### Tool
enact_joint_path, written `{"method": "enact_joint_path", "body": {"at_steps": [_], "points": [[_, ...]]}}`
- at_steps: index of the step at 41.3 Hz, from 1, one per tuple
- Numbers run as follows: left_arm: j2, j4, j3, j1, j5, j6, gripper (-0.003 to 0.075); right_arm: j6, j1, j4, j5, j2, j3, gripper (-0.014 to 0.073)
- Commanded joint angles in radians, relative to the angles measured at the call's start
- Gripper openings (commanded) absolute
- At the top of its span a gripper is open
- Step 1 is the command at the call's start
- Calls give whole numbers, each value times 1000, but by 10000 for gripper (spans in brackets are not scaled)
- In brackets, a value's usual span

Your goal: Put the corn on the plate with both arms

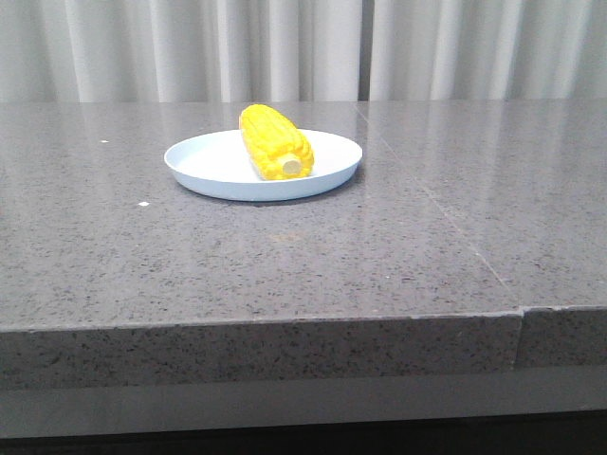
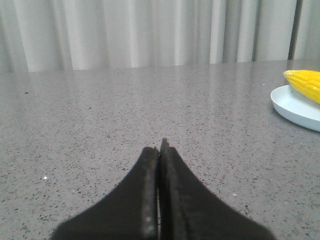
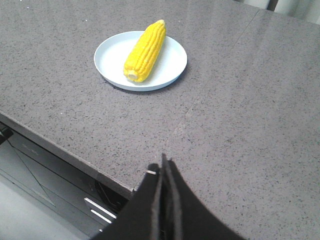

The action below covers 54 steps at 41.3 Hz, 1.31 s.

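The grey speckled table (image 1: 285, 275) filled most of every view, with pale curtains (image 1: 285, 47) hanging behind its far edge. The plate (image 1: 199, 163) sat on the table well ahead of both pincers, and neither pincer touched it. In the left wrist view it lay far off to one side of the left gripper (image 2: 160, 150), only partly in frame; in the right wrist view it lay well beyond the right gripper (image 3: 162, 167), across bare tabletop. The corn (image 1: 273, 140) rested lengthwise on the plate, its pale stub end turned toward the robot, apart from both pincers. The left gripper hung high over the table, its dark fingers (image 2: 147, 200) pressed together with nothing between them. The right gripper hovered near the table's front edge, likewise closed and empty.
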Motion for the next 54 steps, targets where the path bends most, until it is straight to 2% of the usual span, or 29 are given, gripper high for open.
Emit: {"method": "enact_joint_path", "body": {"at_steps": [1,11,54], "points": [[-21,-12,2,-5,-82,-10,-20,-9,0,-10,-70,5,-22,-68],[-21,-12,2,-5,-175,-10,-20,-9,0,-10,-70,5,-22,-68],[-21,-12,2,-5,-169,-10,-20,-9,0,-10,-70,5,-22,-68]]}}
